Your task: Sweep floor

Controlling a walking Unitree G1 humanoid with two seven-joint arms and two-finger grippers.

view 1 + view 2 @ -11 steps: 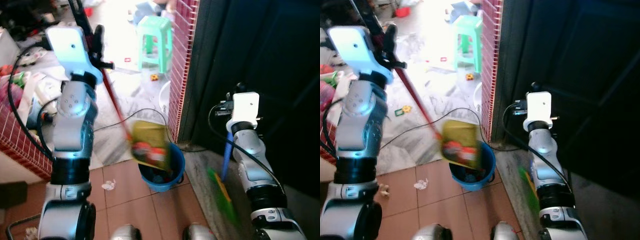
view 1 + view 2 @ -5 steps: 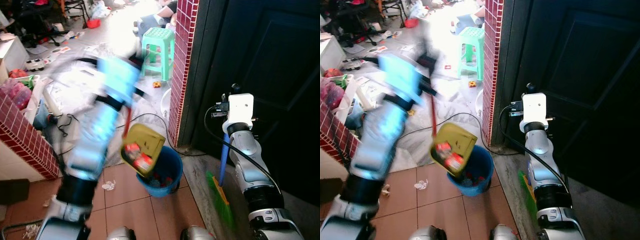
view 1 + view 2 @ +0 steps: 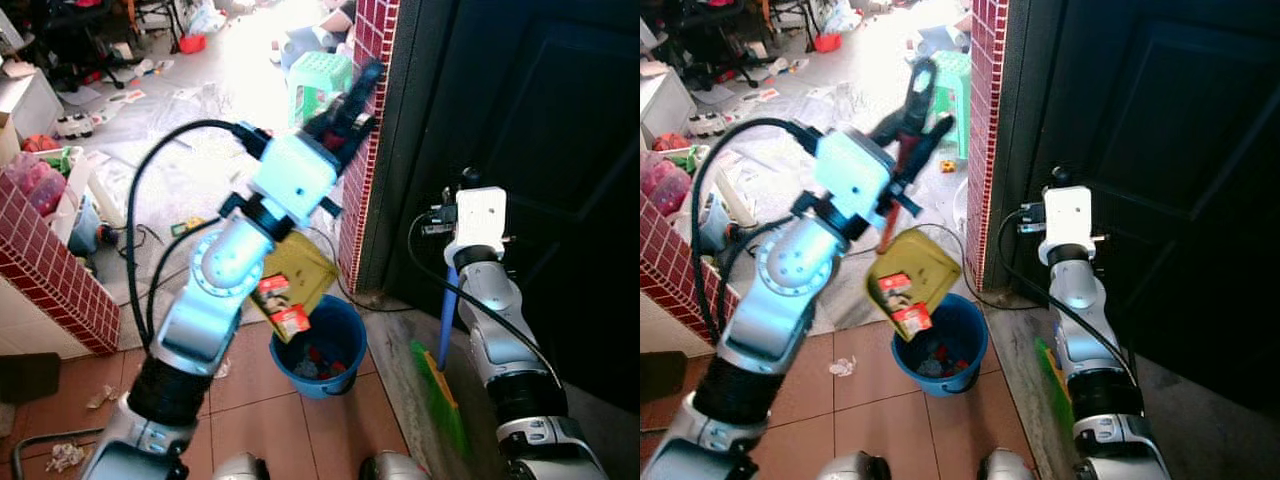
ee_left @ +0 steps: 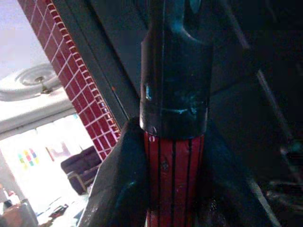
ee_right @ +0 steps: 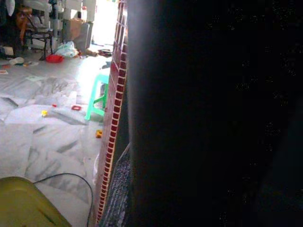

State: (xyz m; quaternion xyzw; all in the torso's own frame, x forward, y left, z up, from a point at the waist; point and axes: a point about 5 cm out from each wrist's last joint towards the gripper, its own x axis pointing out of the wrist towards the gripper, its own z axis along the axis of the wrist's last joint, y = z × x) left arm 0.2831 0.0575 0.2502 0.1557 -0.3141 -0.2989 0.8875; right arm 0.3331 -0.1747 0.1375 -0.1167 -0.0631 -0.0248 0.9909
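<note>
while left claw point(image 3: 912, 118) pinches red handle point(image 4: 173, 182), tilt dustpan point(image 3: 908, 278) steeper over bucket point(image 3: 940, 345); right claw state unclear.

No words, numbers or brand names can be read anywhere here. The red and white packets point(image 3: 902, 305) lying in the tilted yellow dustpan point(image 3: 912, 272) carry printing, but it is too small and blurred to make out. The scraps and boxes scattered on the far marble floor point(image 3: 820, 110) show only patches of colour, no letters.
</note>
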